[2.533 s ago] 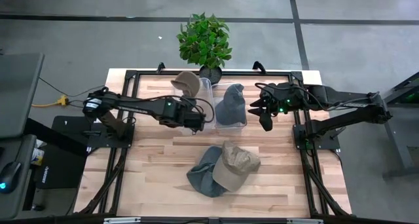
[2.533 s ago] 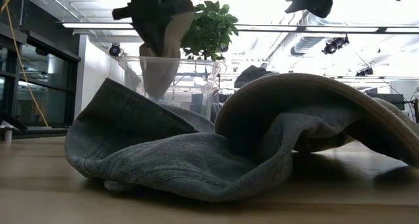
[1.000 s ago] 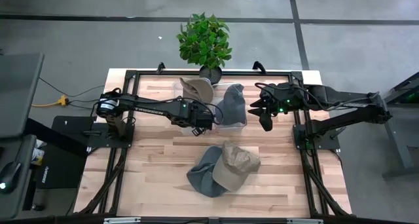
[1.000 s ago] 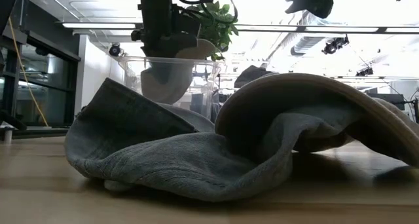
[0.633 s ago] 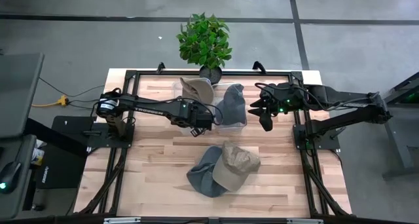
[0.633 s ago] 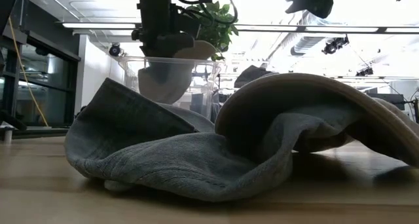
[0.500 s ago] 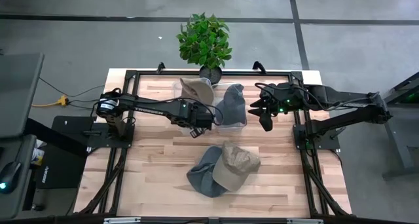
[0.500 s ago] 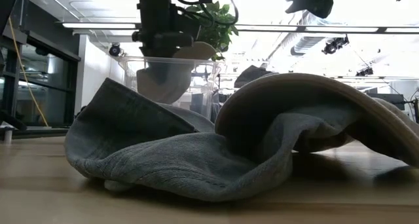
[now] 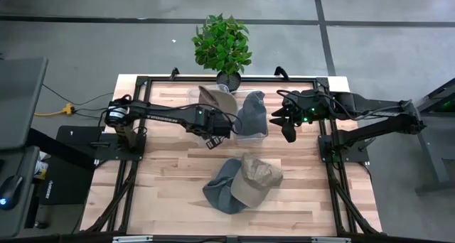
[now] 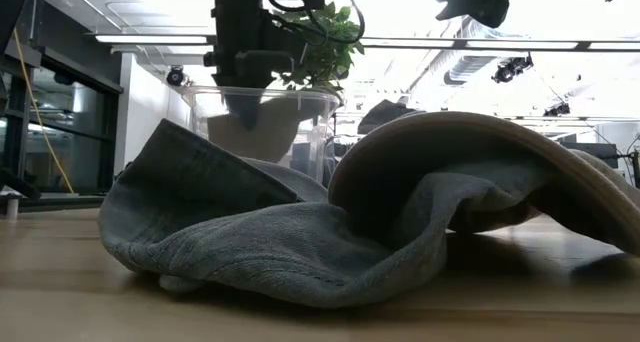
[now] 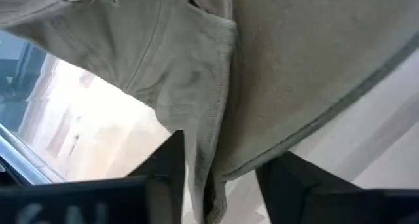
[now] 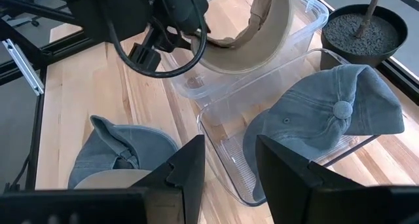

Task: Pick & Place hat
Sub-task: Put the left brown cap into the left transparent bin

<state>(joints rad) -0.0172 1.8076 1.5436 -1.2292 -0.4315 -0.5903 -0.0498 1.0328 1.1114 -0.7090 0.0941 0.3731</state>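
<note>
A tan hat (image 9: 215, 99) lies in a clear bin (image 12: 308, 6) at the table's far middle. My left gripper (image 9: 217, 117) stands just above it, pointing steeply down, open; the hat's hanging edge (image 11: 208, 178) shows between its fingers. A blue-grey hat (image 12: 330, 109) lies draped in the neighbouring clear bin (image 12: 219, 149). Nearer, a tan cap (image 9: 257, 177) lies on top of a grey-blue hat (image 9: 222, 190) on the table. My right gripper (image 9: 288, 131) hangs open and bare above the table's right side, beside the bins. My left gripper's fingers stand apart on either side of the tan hat's loose edge (image 11: 213, 145), coming from above. There is a gap between the cloth and one finger (image 11: 288, 181). Whether the other finger (image 11: 171, 162) still touches the cloth, I cannot tell. The hat rests in the bin.
A potted plant (image 9: 222, 44) stands behind the bins at the far edge. A black frame (image 9: 138, 122) runs along both sides of the table. Bare wood (image 9: 170, 179) lies to the left of the two stacked hats.
My left gripper has opened over the bin while coming down and tilting. The tan hat, which hung from it with the brim raised, has dropped lower and now sits in the bin. My right arm has kept still.
</note>
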